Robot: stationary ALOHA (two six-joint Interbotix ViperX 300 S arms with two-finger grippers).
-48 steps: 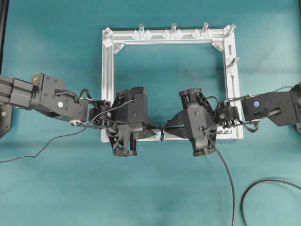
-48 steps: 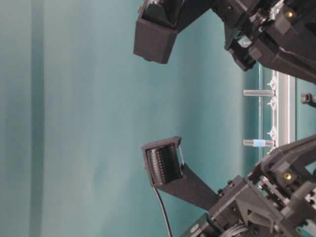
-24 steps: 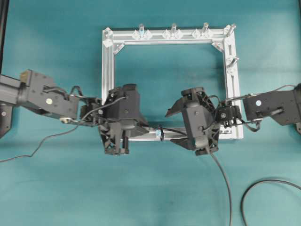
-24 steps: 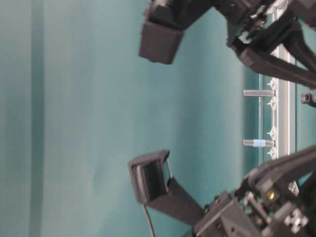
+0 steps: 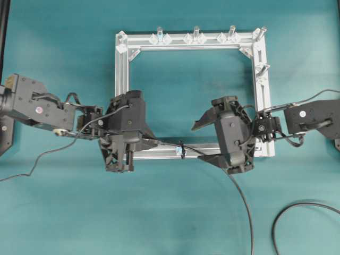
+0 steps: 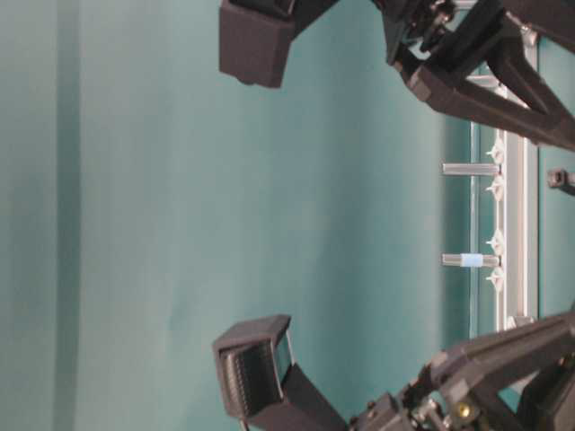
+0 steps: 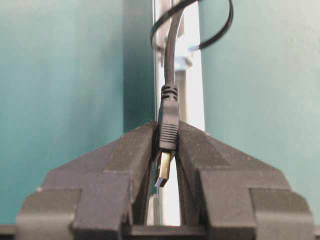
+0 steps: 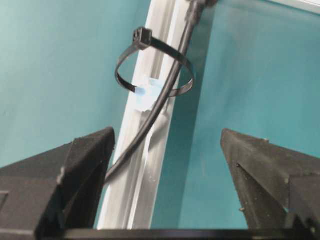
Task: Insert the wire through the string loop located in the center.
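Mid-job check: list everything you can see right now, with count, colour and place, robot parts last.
Square aluminium frame: one, silver, centre of the teal table.
Upright pegs: several, silver, on the frame's far and right bars.
Black string loop: one, on the near bar, pale-blue base.
Thin black wire: one, passing through the loop, plug clamped at left.
Left gripper: black, jaws shut on the plug.
Right gripper: black, jaws wide open, wire between them.

Both grippers (arms too) crowd the string loop (image 5: 181,148); frame (image 5: 121,95) interior open.
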